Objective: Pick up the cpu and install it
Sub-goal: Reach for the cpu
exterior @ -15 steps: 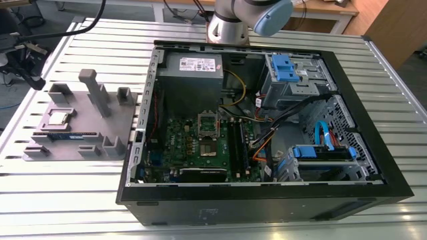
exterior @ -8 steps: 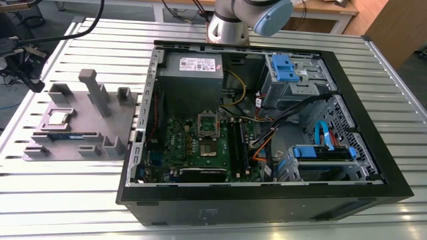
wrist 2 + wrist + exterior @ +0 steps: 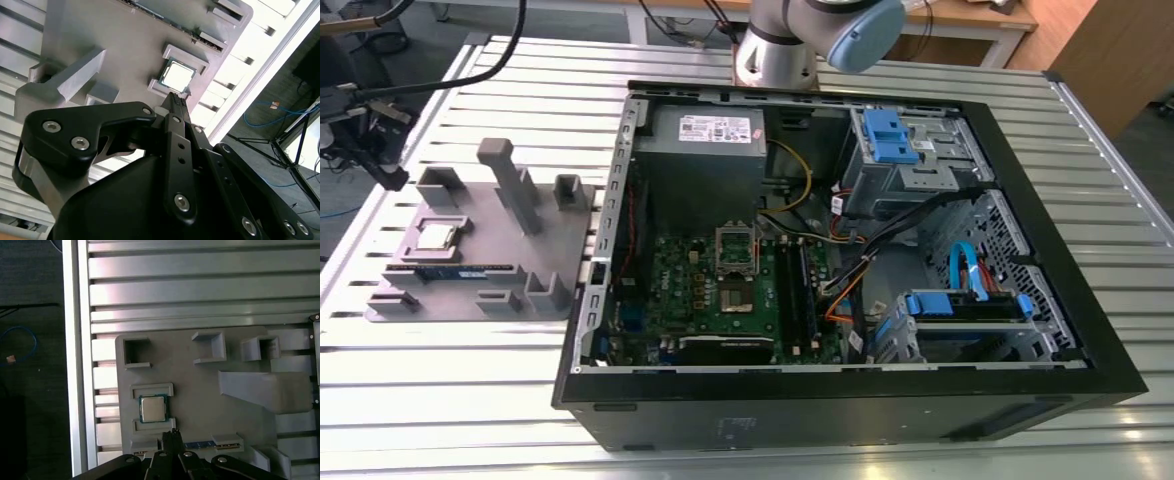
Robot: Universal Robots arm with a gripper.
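My gripper hung above the grey fixture plate with its fingertips drawn together and nothing between them, the tip still well above the cpu and off to its side. In the second wrist view the gripper pointed almost at the chip's near edge. The cpu lay flat in its nest, metal top up, held between two raised ribs of the plate. A blue memory stick sat in a slot close by. In the exterior view the cpu was on the plate at that view's left, well apart from the open computer case, where the motherboard's socket waited, its metal frame seemingly swung back. I judged this to be the approach to the pick. Doing it well called for spreading the fingers wider than the chip and centring over it. They should come down square on the two sides the ribs left free, close on the pale edges only, and lift straight so that no corner caught a rib.
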